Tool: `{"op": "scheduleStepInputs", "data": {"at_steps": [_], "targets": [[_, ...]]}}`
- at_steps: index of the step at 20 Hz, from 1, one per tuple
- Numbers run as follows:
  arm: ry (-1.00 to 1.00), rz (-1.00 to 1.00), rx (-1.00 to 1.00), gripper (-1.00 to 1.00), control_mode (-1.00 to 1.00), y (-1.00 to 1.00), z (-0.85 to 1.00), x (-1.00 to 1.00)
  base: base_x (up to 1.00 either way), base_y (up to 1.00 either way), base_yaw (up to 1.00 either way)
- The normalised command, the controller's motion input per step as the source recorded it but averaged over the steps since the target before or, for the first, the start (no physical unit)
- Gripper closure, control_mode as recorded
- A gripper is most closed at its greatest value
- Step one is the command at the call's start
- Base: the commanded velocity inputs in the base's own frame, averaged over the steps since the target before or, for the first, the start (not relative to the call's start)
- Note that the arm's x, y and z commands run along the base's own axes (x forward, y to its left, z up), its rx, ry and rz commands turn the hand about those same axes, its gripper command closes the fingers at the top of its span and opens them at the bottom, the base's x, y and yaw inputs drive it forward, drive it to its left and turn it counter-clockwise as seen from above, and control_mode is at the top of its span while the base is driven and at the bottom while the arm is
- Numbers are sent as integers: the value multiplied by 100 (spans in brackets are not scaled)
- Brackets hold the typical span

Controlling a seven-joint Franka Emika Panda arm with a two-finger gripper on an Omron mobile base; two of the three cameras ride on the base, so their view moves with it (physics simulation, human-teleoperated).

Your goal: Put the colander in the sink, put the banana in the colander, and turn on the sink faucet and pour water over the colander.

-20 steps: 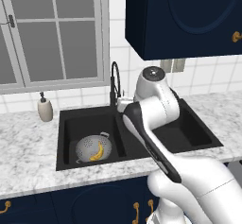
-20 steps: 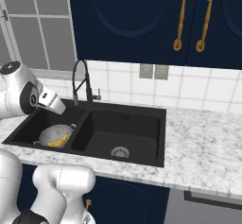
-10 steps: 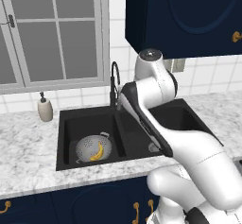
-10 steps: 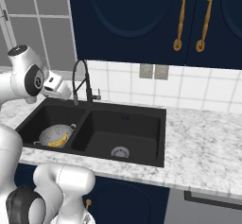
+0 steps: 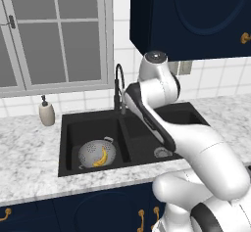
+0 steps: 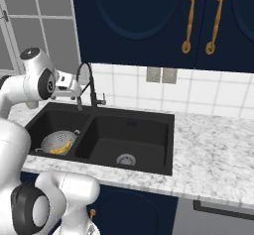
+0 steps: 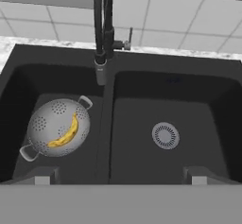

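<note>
The silver colander sits in the left basin of the black sink, with the yellow banana lying inside it. In the hand view the colander and banana are at lower left, and the black faucet rises at the top centre with its small lever to the right. My gripper is open and empty, held above the sink's divider and facing the faucet. From the right base view the gripper hangs just left of the faucet. No stream comes from the spout.
A beige soap dispenser stands on the marble counter left of the sink. The right basin holds only its round drain. Dark blue cabinets hang above, and a window is behind the sink.
The arm has swung up and back from over the left basin, bringing the open hand higher and closer to the faucet. Colander and banana stay put.
</note>
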Motion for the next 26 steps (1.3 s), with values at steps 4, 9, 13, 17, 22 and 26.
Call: {"op": "scheduleStepInputs", "data": {"at_steps": [4,9,13,17,22,26], "targets": [[-6,13,-7,-100,-100,4,-25,41,0,0,0],[0,1,0,-100,-100,15,-10,34,0,0,0],[0,-8,0,-100,-100,7,-16,39,0,0,0],[0,-14,2,-100,-100,0,-22,33,0,0,0],[-3,-11,3,-100,-100,4,-20,30,0,0,0],[-9,-3,3,-100,-100,8,-11,28,0,0,0]]}}
